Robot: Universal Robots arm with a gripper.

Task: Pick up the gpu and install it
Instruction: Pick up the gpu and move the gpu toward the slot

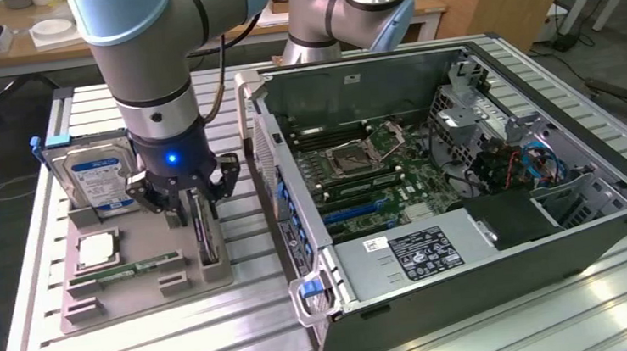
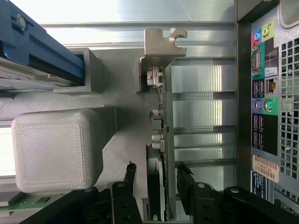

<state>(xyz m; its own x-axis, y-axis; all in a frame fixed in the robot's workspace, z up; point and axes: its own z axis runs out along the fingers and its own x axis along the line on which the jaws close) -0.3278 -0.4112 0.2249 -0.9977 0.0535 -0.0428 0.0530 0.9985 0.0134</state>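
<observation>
Slatted table [image 1: 531, 327]: 1 gpu [image 2: 161, 140] btwn hand's [image 2: 157, 168] 2 fingers [image 2: 129, 175], 1 HDD [image 1: 98, 173]

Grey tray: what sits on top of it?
On the tray, a hard drive stands upright, a processor lies flat, a memory stick stands on edge, and the gpu stands on edge with the jaws of the gripper either side. Its lower edge is hidden inside the tray.

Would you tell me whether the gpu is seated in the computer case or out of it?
Out: the gpu stands on edge in the gray holder beside the case, with the fingers straddling it.
</observation>
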